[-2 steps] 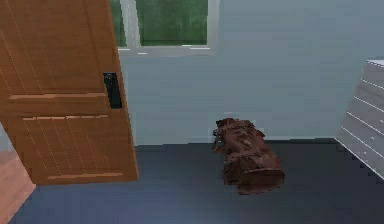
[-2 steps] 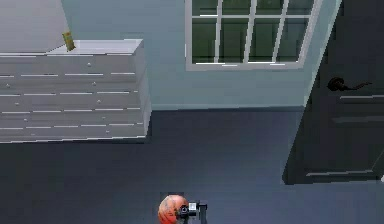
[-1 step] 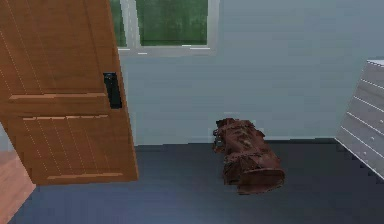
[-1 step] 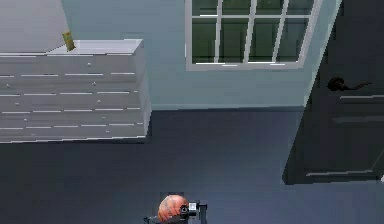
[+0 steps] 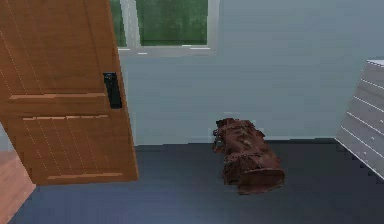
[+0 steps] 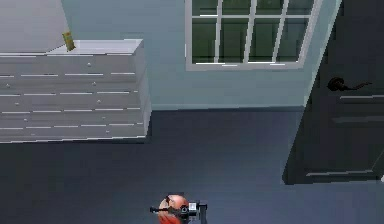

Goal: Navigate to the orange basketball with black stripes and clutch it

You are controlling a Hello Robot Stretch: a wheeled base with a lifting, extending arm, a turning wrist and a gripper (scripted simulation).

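While the white dresser point(image 6: 70, 95) and dark door point(image 6: 340, 95) flank the blue floor point(image 6: 220, 150), we find our gripper point(image 6: 168, 210) at the arm side view's bottom edge, a small orange-red round thing point(image 6: 177, 202) right at it, likely the basketball; whether the jaws have hold of it, we cannot tell.

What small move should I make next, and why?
Probably raise the arm a little and leave the base where it is. In the arm side view an orange rounded shape sits at the bottom edge against the dark floor, with the tool right at it. I cannot tell whether the tool holds it; a short lift should settle that.
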